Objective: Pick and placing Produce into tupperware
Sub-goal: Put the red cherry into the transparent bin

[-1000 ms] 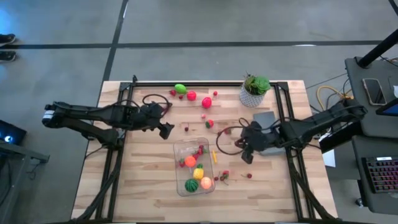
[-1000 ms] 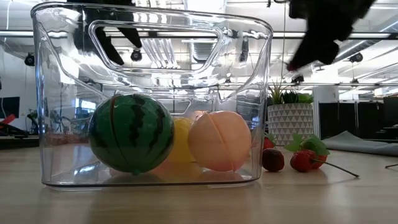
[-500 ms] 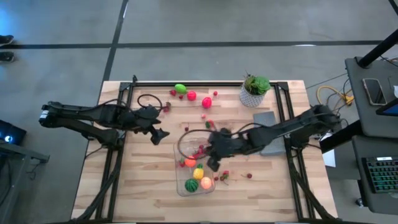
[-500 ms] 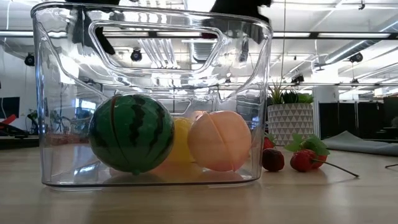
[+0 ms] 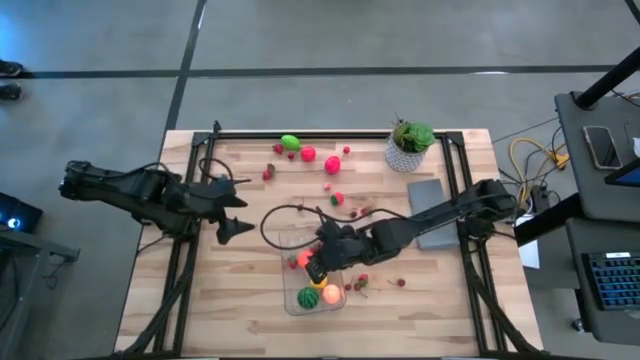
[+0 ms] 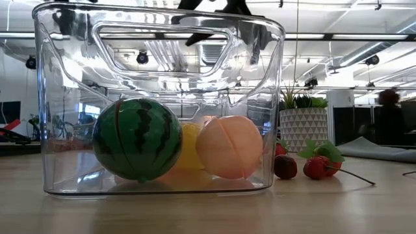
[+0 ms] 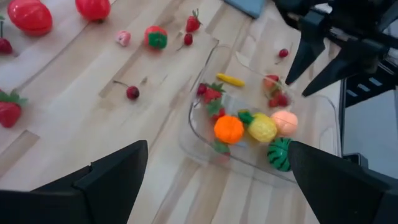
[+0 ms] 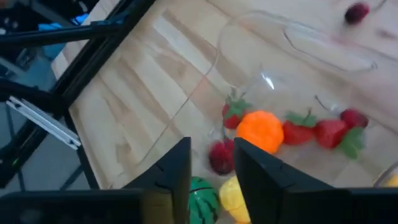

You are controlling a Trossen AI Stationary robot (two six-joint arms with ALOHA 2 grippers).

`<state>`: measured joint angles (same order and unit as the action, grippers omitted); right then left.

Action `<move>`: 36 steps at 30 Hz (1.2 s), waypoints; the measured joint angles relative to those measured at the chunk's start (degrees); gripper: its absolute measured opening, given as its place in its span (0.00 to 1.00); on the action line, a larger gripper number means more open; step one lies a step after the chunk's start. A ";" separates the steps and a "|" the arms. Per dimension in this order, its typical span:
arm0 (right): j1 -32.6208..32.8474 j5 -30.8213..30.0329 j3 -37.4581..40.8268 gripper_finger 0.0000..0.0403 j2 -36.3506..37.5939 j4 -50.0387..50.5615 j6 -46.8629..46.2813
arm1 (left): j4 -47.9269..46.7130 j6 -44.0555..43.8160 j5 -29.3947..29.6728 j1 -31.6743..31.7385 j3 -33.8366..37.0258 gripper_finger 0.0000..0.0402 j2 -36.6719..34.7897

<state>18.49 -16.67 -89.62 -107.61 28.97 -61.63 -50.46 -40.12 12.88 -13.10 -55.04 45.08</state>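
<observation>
High view: one tupperware [image 5: 296, 296] mid-table, four big fruits inside; right gripper [image 5: 318, 262] above it, left gripper [image 5: 232, 229] well apart.
Low view: watermelon [image 6: 137, 138], peach [image 6: 229, 147], yellow fruit between.
Left wrist: fingers wide apart, empty.
Right wrist: narrow gap between fingers, red berry [image 8: 220, 157] there; grip unclear.

High view straight down; low view close in front of tupperware [image 6: 159, 104].
</observation>
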 joint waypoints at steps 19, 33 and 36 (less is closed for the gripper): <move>8.31 0.92 -7.54 0.53 1.19 41.95 -10.29 | 8.11 -2.97 0.17 -0.11 10.58 0.93 -10.31; 16.47 15.55 11.21 0.53 1.62 34.06 -23.55 | 9.45 -0.95 0.15 -0.11 10.58 0.93 -4.14; 16.37 17.31 16.16 0.53 3.32 29.58 -28.92 | 9.53 -0.96 0.17 -0.11 10.58 0.93 -2.38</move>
<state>34.85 0.64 -73.46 -104.29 58.55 -90.55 -40.93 -41.08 13.06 -13.21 -44.47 42.70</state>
